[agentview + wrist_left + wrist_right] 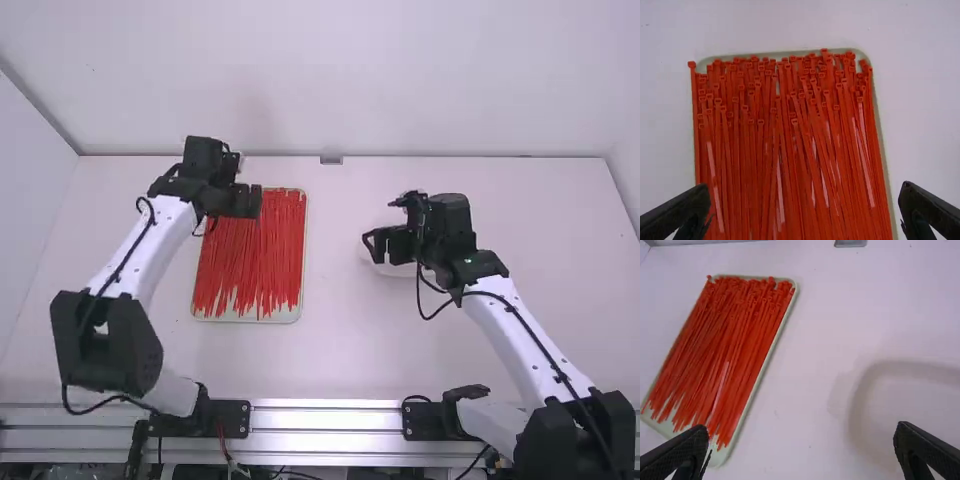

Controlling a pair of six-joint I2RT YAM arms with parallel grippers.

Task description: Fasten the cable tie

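Left end effector (802,217) (spread wide), cable ties (790,140) beneath — right end effector (800,450) spread.

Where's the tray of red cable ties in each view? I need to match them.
High view: tray left of centre, under the left tool.
Left wrist view: tray straight ahead of that tool.
Right wrist view: tray slanted, farther off.
Landmark: tie heads along the tray's far end.

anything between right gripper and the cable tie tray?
Nothing: bare table separates the right gripper from the tray of cable ties, per high and right wrist views.
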